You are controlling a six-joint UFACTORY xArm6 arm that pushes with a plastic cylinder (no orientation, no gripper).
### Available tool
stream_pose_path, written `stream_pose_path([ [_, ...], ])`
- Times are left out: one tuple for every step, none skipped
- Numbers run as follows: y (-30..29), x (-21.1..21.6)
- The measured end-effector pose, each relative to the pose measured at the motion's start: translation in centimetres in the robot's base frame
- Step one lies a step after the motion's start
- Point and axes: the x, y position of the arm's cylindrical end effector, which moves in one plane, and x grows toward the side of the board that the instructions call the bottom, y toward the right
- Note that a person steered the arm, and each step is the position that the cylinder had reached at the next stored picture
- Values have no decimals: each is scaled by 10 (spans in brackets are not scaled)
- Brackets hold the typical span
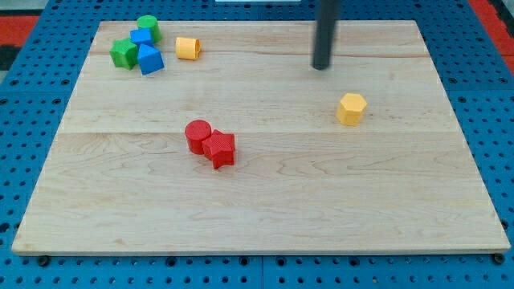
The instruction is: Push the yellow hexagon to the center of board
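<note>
My tip (323, 67) is standing on the board (257, 201), touching no block; the yellow hexagon (352, 108) is lying near it, toward the view's bottom right, well apart from the red blocks (210, 143).

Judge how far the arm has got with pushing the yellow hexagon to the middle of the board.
Done: nothing that shows; the yellow hexagon sits well toward the view's right of the board, off centre. In hand: my tip stands above and slightly left of it in the view, apart from it, not touching. Left: get to the hexagon's right side and push it leftward to the centre, near the red blocks.
</note>
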Motion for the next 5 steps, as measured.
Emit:
stream_pose_path([
  [34,65],
  [29,67],
  [-46,61],
  [-25,86],
  [-26,108],
])
